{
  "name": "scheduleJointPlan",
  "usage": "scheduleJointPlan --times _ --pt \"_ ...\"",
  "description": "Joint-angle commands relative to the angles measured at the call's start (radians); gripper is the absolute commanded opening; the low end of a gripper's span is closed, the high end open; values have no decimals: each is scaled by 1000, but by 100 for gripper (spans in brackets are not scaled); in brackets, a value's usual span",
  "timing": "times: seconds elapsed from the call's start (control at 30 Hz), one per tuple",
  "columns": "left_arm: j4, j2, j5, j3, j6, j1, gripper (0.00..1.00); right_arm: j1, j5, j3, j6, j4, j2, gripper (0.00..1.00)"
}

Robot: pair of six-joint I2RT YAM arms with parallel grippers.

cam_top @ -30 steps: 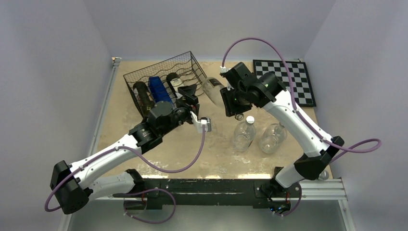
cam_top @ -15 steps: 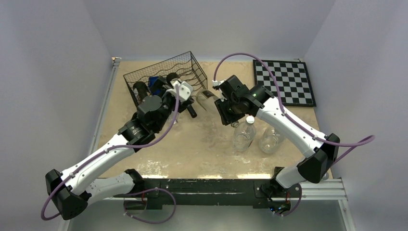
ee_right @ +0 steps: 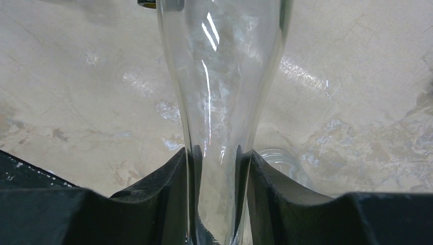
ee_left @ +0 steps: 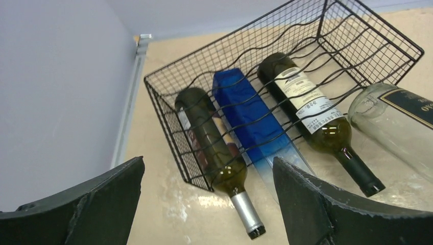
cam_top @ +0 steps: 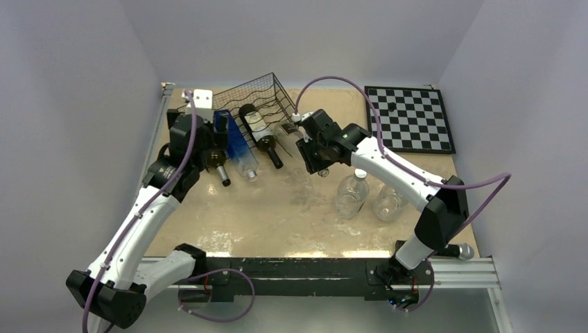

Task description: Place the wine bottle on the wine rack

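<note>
The black wire wine rack (cam_top: 272, 89) (ee_left: 358, 31) stands at the back left. In it lie a dark green bottle (ee_left: 207, 133), a blue bottle (ee_left: 244, 107) and a green white-labelled bottle (ee_left: 306, 104). My right gripper (cam_top: 310, 148) (ee_right: 215, 153) is shut on the neck of a clear wine bottle (cam_top: 290, 132) (ee_right: 219, 61) (ee_left: 398, 116). That bottle is tilted, its base beside the rack's right front corner. My left gripper (cam_top: 205, 123) (ee_left: 208, 163) hangs open over the rack's left front corner, holding nothing.
Two clear plastic bottles (cam_top: 350, 193) (cam_top: 388, 201) stand right of centre, close under the right arm. A chessboard (cam_top: 410, 118) lies at the back right. A metal rail (ee_left: 134, 87) and the wall run along the left table edge.
My left arm has swung from the table's middle to the rack's left side, still open. My right gripper has carried the clear bottle leftward and down, closer to the rack.
</note>
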Motion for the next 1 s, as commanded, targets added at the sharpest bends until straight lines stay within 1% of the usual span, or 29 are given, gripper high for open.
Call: scheduleJointPlan --times 0.0,0.1,0.2,0.33,0.4,0.47,0.53,0.6,0.63,0.7,0.97 --pt "-171 17 135 83 -222 132 99 1 50 34 -18 236 -28 0" --pt "-209 50 264 82 -318 237 99 1 62 35 -25 229 -19 0" --pt "-206 78 388 63 -383 339 99 1 78 30 -26 231 -14 0" --pt "-173 104 473 37 -450 397 99 -3 99 16 -16 274 -4 0" --pt "-163 124 492 31 -479 415 98 -6 118 5 0 321 9 0" --pt "-170 141 470 29 -499 423 97 -11 130 -11 22 375 25 0" --pt "-183 149 437 31 -511 424 97 -11 133 -52 35 472 30 0" --pt "-183 150 427 28 -516 424 97 -12 146 -80 54 541 40 0" --pt "-181 148 425 27 -517 446 97 -12 152 -90 63 566 46 0" --pt "-175 149 426 26 -523 454 97 -13 155 -122 78 636 56 0" --pt "-142 174 446 18 -583 471 98 -18 181 -171 122 764 97 0"
